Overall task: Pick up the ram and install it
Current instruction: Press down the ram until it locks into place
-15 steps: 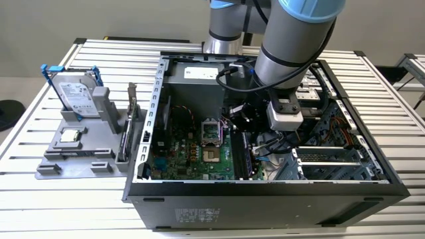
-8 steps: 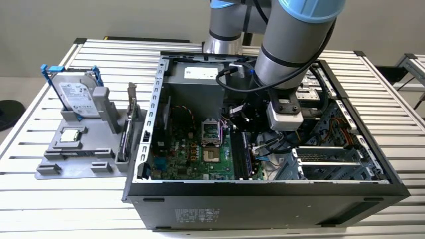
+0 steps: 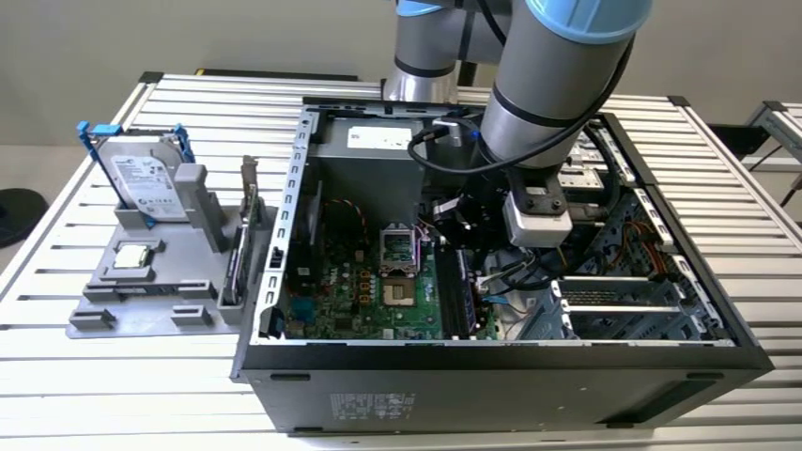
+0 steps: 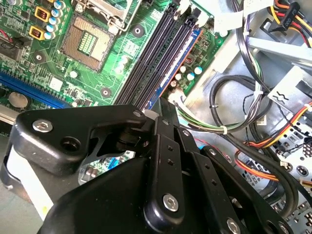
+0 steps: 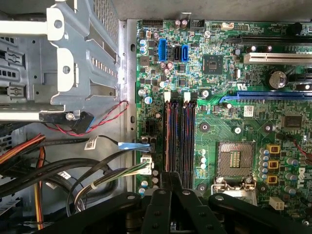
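The ram [image 4: 176,67] is a thin dark blue stick standing on edge along the memory slots [image 5: 178,141], in the slot farthest from the processor socket [image 5: 235,158]. In the exterior view the ram [image 3: 468,293] shows as a dark strip inside the open computer case [image 3: 501,362]. My gripper [image 3: 461,244] reaches down into the case over that strip. In both wrist views the black finger links converge narrowly over the slot line, and the blue edge runs straight in under the gripper [image 4: 152,111] [image 5: 170,188]. The part of the ram beneath the gripper is hidden.
Bundled cables [image 5: 73,165] and a metal drive cage [image 5: 73,58] lie beside the slots. On the exterior view's left a grey fixture [image 3: 138,301] holds a silver hard drive [image 3: 145,183], a card with a metal bracket [image 3: 247,202] and a small square chip [image 3: 135,256].
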